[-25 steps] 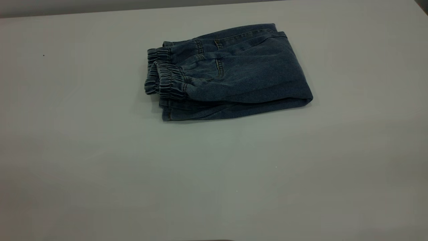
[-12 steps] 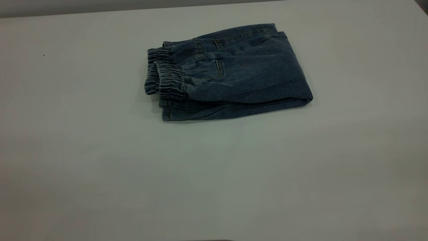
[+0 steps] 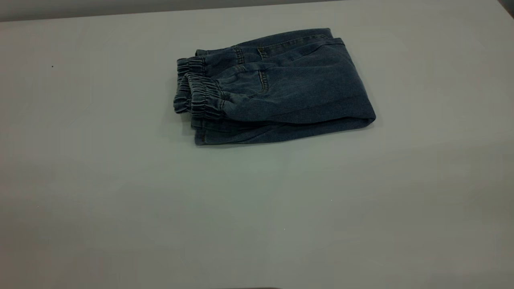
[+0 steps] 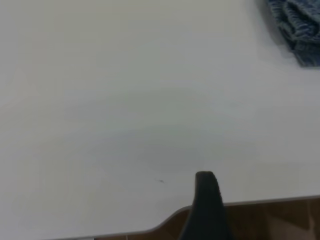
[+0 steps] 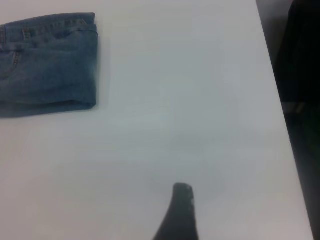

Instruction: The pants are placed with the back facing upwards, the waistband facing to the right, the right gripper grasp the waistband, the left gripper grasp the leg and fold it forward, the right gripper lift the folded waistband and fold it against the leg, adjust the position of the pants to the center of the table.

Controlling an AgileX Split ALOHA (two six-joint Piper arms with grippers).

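Observation:
The pants point(image 3: 281, 86) lie folded into a compact blue denim bundle on the table point(image 3: 257, 208), in its far middle part. The gathered waistband point(image 3: 204, 100) lies on top at the bundle's left end, and the fold is at the right end. The printed leg is hidden inside the fold. Neither arm shows in the exterior view. In the left wrist view the left gripper point(image 4: 205, 176) hangs open over the table's edge, far from the waistband point(image 4: 299, 25). The right gripper point(image 5: 183, 187) is open above bare table, well away from the pants point(image 5: 47, 60).
The table's edge point(image 4: 260, 202) runs just past the left gripper, with brown floor beyond it. In the right wrist view another table edge point(image 5: 280, 100) borders a dark area. White tabletop surrounds the pants on all sides.

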